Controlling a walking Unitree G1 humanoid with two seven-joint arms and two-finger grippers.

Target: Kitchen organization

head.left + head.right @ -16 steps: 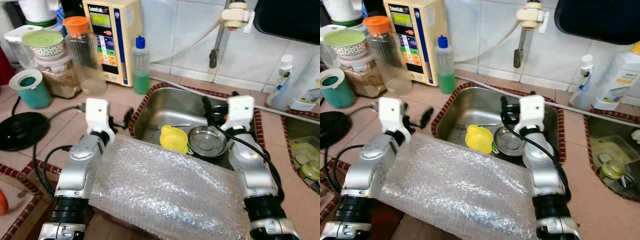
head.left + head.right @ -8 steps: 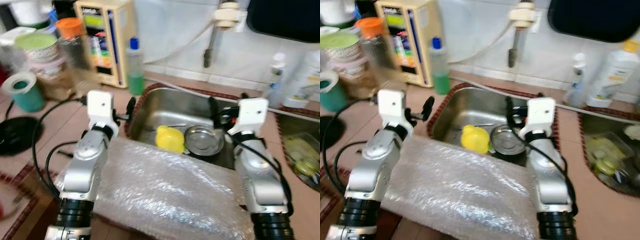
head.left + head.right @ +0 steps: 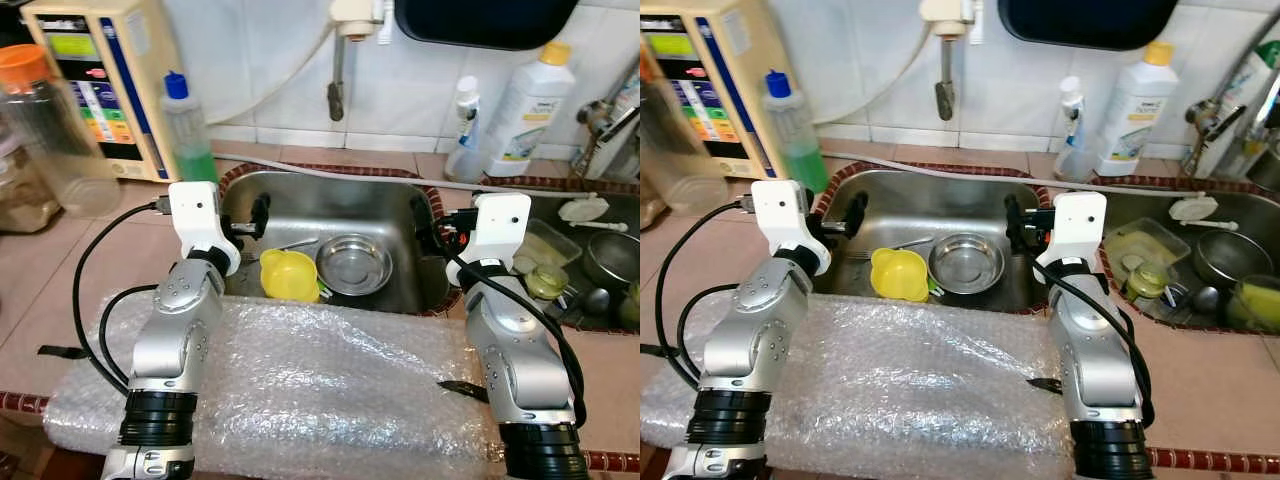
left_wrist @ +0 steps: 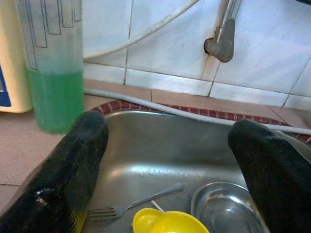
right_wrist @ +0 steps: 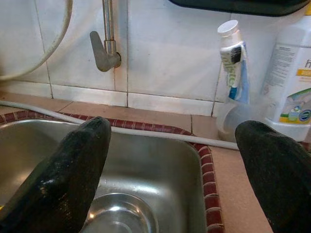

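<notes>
Sink point(image 3: 400, 205): yellow cup point(image 3: 289, 275) beside steel bowl point(image 3: 353, 264), fork point(image 4: 133, 201) behind. Left gripper point(image 4: 170, 160) and right gripper point(image 5: 180, 160) at opposite rims, both spread wide, empty.

Bright, even light; sharp, slight glare.

A small stainless-steel sink point(image 3: 395, 215) is set into the tiled counter, bordered by dark red mosaic. Inside it, a round steel bowl point(image 3: 354, 265) is seen upright on the basin floor, near the middle. Just beside the bowl, on the robot's left, a yellow plastic cup point(image 3: 288, 275) is tilted with its opening turned up and toward the camera; whether the two touch cannot be told. A metal fork point(image 4: 133, 201) is laid flat on the basin floor behind the cup, tines pointing toward the left wall.
</notes>
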